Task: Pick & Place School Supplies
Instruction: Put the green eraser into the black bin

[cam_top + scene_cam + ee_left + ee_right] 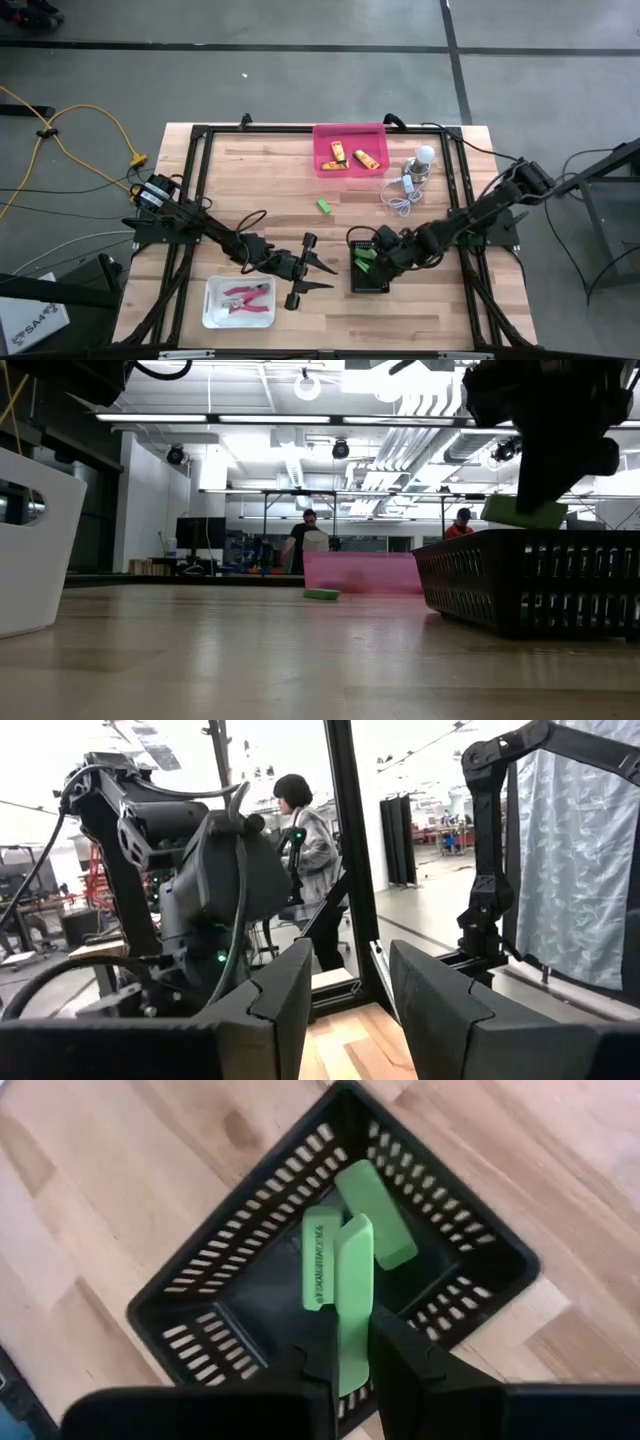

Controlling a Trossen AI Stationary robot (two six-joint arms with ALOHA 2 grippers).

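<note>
My right gripper is shut on a bright green block, above the black slotted basket. Two more green blocks lie on the basket's floor. Another green block lies flat on the table in front of the pink tray, which holds yellow-orange pieces. Pink-handled pliers lie in the white bin. My left gripper is open and empty, between the white bin and the basket. My right gripper pinches the green block between its two fingers, by the end nearest the wrist. The fingers point down into the basket and the block lies roughly level across them. In the low view the block hangs clear above the basket's rim.
A white bulb-like object with a coiled white cable lies right of the pink tray. A dark frame borders the wooden table. People stand in the room beyond the table.
</note>
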